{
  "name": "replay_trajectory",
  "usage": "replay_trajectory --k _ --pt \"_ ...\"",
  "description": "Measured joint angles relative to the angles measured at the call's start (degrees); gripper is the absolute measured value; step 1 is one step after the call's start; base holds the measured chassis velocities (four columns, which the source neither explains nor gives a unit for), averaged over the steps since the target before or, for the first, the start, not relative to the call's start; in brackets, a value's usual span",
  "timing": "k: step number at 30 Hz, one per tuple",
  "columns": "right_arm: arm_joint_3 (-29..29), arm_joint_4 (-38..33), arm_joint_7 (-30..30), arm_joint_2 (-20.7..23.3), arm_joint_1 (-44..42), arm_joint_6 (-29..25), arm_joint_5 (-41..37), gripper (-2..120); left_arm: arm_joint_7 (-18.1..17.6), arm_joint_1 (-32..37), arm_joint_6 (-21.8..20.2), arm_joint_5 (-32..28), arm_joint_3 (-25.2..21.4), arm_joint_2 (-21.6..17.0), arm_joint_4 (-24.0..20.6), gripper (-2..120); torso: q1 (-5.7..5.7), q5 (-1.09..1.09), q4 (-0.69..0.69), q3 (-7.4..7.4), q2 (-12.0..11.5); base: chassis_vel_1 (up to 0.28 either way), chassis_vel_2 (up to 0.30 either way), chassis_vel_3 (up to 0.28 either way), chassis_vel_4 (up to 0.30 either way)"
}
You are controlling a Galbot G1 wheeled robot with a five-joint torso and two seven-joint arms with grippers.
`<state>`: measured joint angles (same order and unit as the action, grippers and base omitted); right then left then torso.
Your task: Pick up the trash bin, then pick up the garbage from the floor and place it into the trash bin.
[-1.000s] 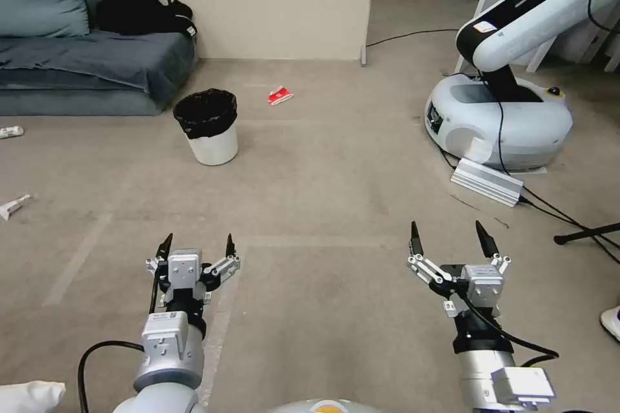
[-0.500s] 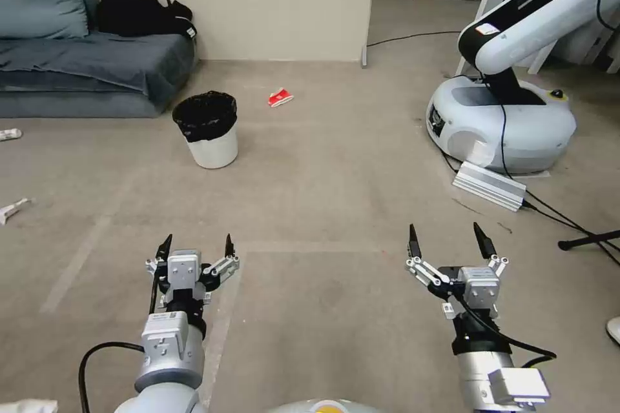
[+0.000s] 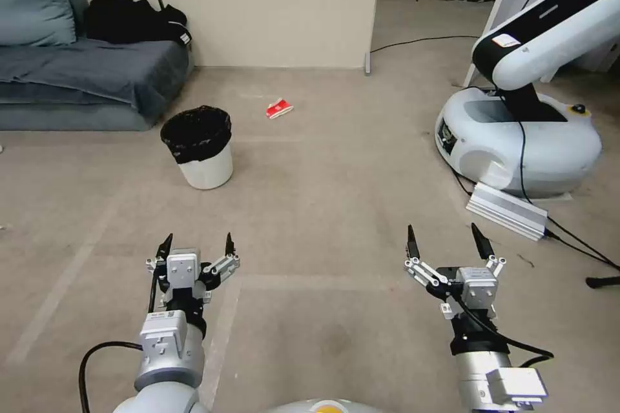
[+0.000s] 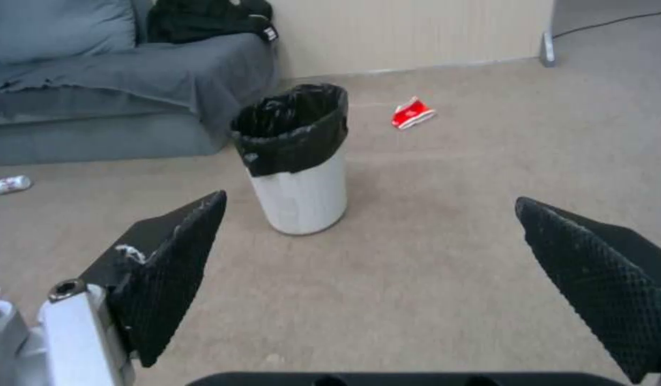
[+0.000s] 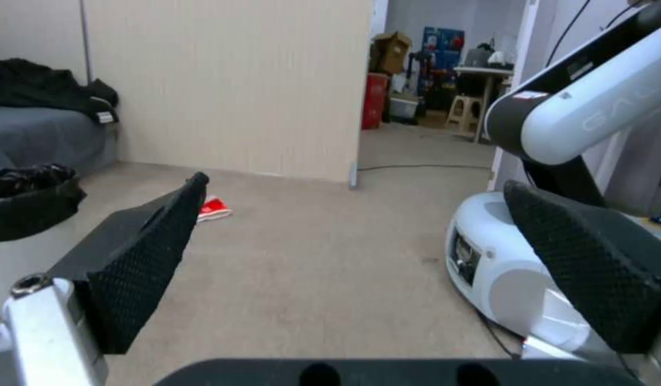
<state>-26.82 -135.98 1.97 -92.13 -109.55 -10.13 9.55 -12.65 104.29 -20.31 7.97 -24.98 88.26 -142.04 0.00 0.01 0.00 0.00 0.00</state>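
The bin stands upright on the floor just off the sofa; a red carton lies beyond it. Left gripper and right gripper hover spread wide, empty, well short of the bin.

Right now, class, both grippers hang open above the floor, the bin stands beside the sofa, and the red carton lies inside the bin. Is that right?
One detail is wrong. The red carton lies on the floor beyond the bin, not inside it, as the head view shows. The rest holds: the left gripper and right gripper are open, and the bin stands beside the sofa.
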Motion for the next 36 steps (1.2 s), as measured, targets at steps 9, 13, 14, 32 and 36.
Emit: replay_trajectory --k 9,13,14,32,36 --pt "0.0 0.1 0.2 0.0 0.1 0.3 -0.6 100 0.0 0.0 -0.2 -0.1 0.0 0.0 -0.1 99 0.00 -0.01 -0.01 0.00 0.0 -0.189 0.189 0.182 -0.178" --pt "0.1 0.1 0.2 0.0 0.2 0.4 -0.6 100 0.0 0.2 -0.2 -0.1 -0.1 0.0 -0.3 99 0.00 -0.02 -0.01 0.00 0.0 -0.186 0.186 0.192 -0.189" --pt "0.1 0.2 0.2 0.0 0.2 0.4 -0.6 100 -0.1 0.2 -0.2 -0.1 -0.1 -0.1 -0.4 99 0.00 0.00 -0.01 0.00 0.0 -0.203 0.199 0.185 -0.187" --pt "0.4 0.6 0.1 0.0 0.2 0.3 -0.6 100 -0.8 0.6 -0.4 -0.7 -0.6 -0.6 -1.2 99 0.00 -0.02 0.00 0.00 0.0 -0.185 0.186 0.184 -0.180" --pt "0.4 0.4 0.0 0.0 0.1 0.3 -0.7 100 -1.0 0.8 -0.4 -0.7 -0.7 -0.7 -1.2 99 0.00 0.00 0.00 0.00 0.0 -0.185 0.183 0.183 -0.191"
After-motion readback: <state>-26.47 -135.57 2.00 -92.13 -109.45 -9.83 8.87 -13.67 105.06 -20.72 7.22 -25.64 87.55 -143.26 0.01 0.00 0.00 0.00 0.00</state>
